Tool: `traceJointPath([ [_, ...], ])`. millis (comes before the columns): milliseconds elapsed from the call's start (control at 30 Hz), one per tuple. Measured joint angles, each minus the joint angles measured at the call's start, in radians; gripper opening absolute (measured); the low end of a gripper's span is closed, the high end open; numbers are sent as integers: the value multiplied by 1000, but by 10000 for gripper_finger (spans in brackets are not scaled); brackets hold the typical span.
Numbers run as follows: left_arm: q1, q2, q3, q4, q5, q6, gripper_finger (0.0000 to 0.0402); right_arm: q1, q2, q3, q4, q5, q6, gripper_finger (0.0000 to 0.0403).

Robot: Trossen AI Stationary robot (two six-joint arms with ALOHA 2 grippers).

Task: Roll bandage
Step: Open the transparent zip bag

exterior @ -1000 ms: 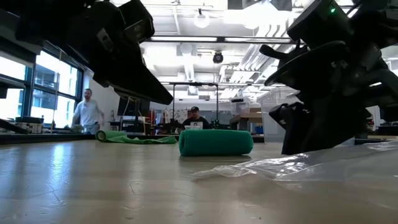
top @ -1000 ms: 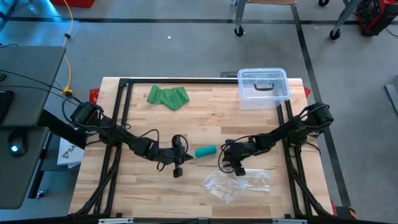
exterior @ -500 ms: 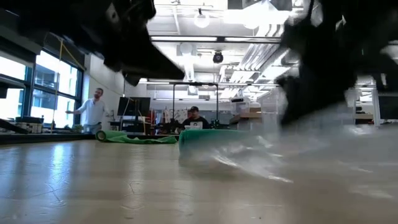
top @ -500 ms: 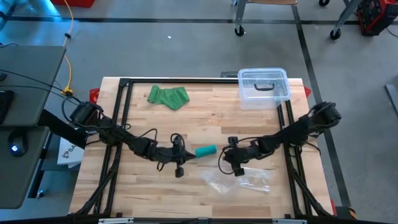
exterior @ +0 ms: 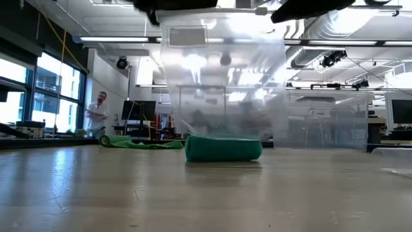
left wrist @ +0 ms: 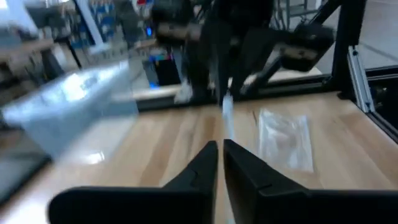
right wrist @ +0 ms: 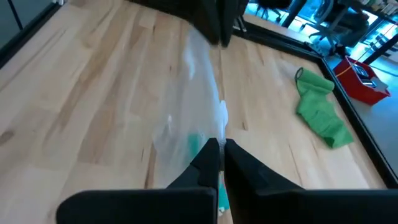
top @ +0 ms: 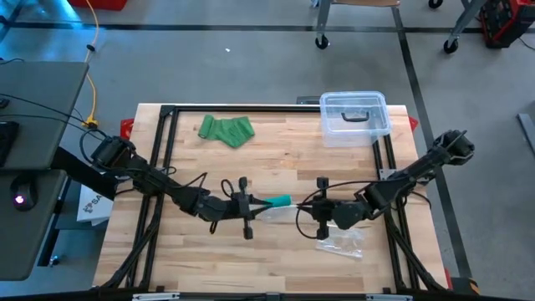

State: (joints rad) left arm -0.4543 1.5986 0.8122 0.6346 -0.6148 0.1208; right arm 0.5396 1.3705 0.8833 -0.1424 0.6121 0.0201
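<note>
Near the middle of the tabletop (top: 192,159) lies the rolled green bandage (top: 278,201), on its side, between the two grippers. The left gripper (top: 247,207) sits just at its 9 o'clock, the right gripper (top: 321,212) a little off at its 3 o'clock. Both pairs of fingers (left wrist: 205,163) are pressed narrow on the edges of a clear plastic bag (top: 288,209), which hangs stretched between them above the roll; in the low view the bag (exterior: 222,96) drapes in front of the bandage (exterior: 223,147). A second clear bag (top: 344,241) lies flat at 5 o'clock from the roll. A crumpled green cloth (top: 226,130) rests at the far side toward 11 o'clock, and a clear plastic box (top: 354,117) at 1 o'clock.

A second ago the bag lay crumpled on the wood at the near side with the right fingers open above it; now it is lifted and pulled taut, both grippers higher above the roll. The bandage has not moved.
</note>
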Motion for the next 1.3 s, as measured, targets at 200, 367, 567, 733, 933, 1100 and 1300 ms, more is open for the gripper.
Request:
traceJointPath([
  [200,-7,0,75,-10,4,71,108,0,2,0,-10,-1,5,1],
  [367,15,0,76,-23,26,14,163,0,4,0,-4,-1,5,0],
  [567,39,18,76,-39,77,-39,176,0,54,0,37,5,-17,0],
  [733,42,42,76,-39,89,-40,170,0,78,0,67,6,-28,0],
  [933,42,66,76,-38,149,-66,170,0,78,0,73,6,-28,0],
  [1100,45,91,76,-44,166,-110,169,0,78,0,76,5,-28,0],
  [1300,48,114,75,-56,141,-112,158,0,78,0,83,5,-28,0],
])
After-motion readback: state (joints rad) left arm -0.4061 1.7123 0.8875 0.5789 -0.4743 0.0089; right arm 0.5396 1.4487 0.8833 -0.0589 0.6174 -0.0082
